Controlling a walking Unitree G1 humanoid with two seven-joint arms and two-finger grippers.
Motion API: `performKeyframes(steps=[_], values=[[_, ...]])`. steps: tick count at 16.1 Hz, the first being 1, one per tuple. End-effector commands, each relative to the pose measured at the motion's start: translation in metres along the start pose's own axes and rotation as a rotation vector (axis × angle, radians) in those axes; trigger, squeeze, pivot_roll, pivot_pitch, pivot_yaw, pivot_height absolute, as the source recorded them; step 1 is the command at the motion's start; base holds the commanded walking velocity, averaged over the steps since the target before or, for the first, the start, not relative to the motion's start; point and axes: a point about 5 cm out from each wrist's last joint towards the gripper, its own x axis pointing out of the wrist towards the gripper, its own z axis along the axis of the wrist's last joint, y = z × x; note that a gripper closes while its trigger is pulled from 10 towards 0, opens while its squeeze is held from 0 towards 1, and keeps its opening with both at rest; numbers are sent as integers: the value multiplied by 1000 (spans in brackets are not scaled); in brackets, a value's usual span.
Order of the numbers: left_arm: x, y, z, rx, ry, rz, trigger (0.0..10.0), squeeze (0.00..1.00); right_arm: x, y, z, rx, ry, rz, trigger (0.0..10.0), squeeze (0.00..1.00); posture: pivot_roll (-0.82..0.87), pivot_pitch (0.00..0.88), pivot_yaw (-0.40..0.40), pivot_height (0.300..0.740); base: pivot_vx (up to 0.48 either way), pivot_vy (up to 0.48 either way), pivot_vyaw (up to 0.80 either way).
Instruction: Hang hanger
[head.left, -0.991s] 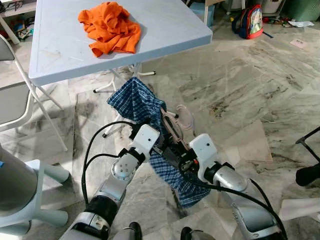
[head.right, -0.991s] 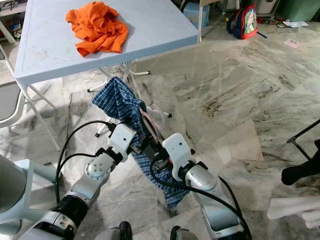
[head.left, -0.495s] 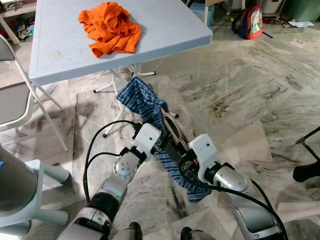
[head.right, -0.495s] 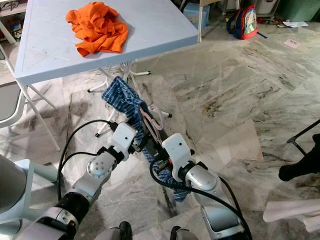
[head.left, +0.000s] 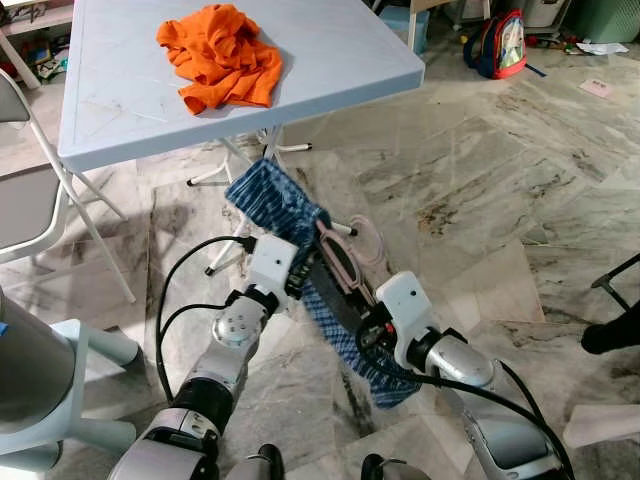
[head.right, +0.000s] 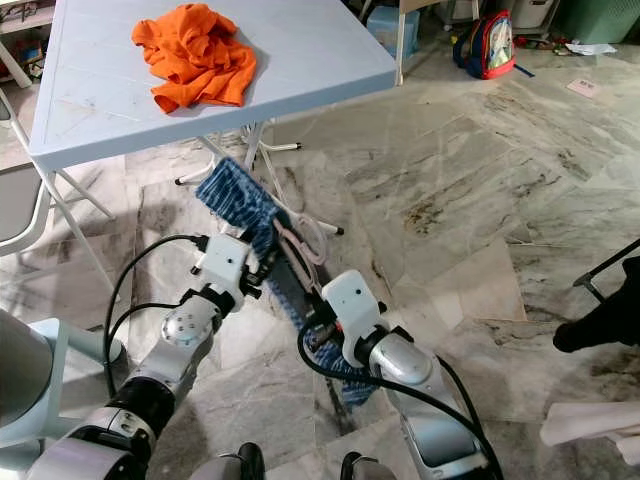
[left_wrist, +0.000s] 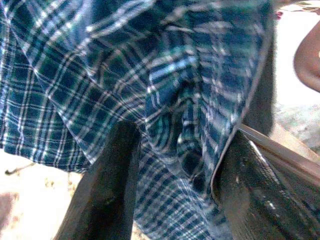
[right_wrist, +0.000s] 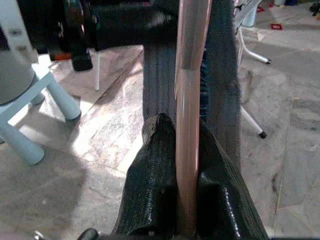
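Two grippers of mine meet in front of me over the marble floor (head.left: 480, 190), both busy with one load: a pink plastic hanger (head.left: 340, 262) wearing a blue plaid garment (head.left: 275, 200). My right gripper (right_wrist: 177, 150) is clenched on the hanger; in the right wrist view the pink bar runs straight between my two black fingers (right_wrist: 150, 185), which press it from either side. My left gripper (head.left: 300, 275) sits at the upper part of the cloth, just beside the hanger's hook. In the left wrist view its two fingers (left_wrist: 107, 185) stand apart with plaid folds bunched between them; I cannot tell whether they actually pinch the fabric.

The hanger tilts, with its hook end higher and nearer the table, and the garment stretches along it from a bunched end below the table's near edge down to a trailing end (head.left: 395, 385) by my right forearm. The load hangs in the air, touching neither floor nor table.

The pale blue folding table (head.left: 330, 50) stands ahead, with a crumpled orange cloth (head.left: 220, 55) lying near the middle of its near edge. A red and blue backpack (head.left: 500, 42) rests on the floor far off to the right.
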Motion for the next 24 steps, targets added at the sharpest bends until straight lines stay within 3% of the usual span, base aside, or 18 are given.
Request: performKeyframes(steps=[1, 6, 10, 14, 17, 18, 20, 21, 24], values=[[2, 5, 2, -13, 4, 26, 0, 0, -1, 6, 3, -4, -12, 33, 10000, 0, -41, 217, 54, 740, 0, 0, 0], [2, 6, 1, -22, 10, 34, 0, 0, -1, 5, 1, -6, -6, 31, 10000, 0, -41, 219, 53, 740, 0, 0, 0], [4, 10, 8, -17, -28, 46, 0, 0, -2, -2, -5, -67, 32, -3, 10000, 0, -37, 219, 52, 740, 0, 0, 0], [3, 20, 18, 18, -84, 95, 0, 0, -4, -16, -15, -159, 96, -85, 10000, 0, -34, 218, 52, 740, 0, 0, 0], [2, 17, 18, 27, -89, 81, 0, 0, -3, -28, -18, -209, 131, -156, 10000, 0, -32, 217, 53, 740, 0, 0, 0], [2, 17, 18, 31, -88, 85, 0, 0, -4, -33, -27, -312, 186, -172, 10000, 0, -32, 219, 53, 740, 0, 0, 0], [2, 20, 18, 36, -84, 99, 0, 0, -9, -37, -36, -345, 224, -173, 10000, 0, -29, 221, 52, 740, 0, 0, 0], [2, 23, 19, 44, -79, 112, 0, 0, -16, -42, -44, -384, 261, -179, 10000, 0, -30, 224, 52, 740, 0, 0, 0], [2, 34, 18, 62, -49, 142, 0, 0, -43, -64, -54, -384, 316, -181, 10000, 0, -38, 232, 53, 740, 0, 0, 0]])
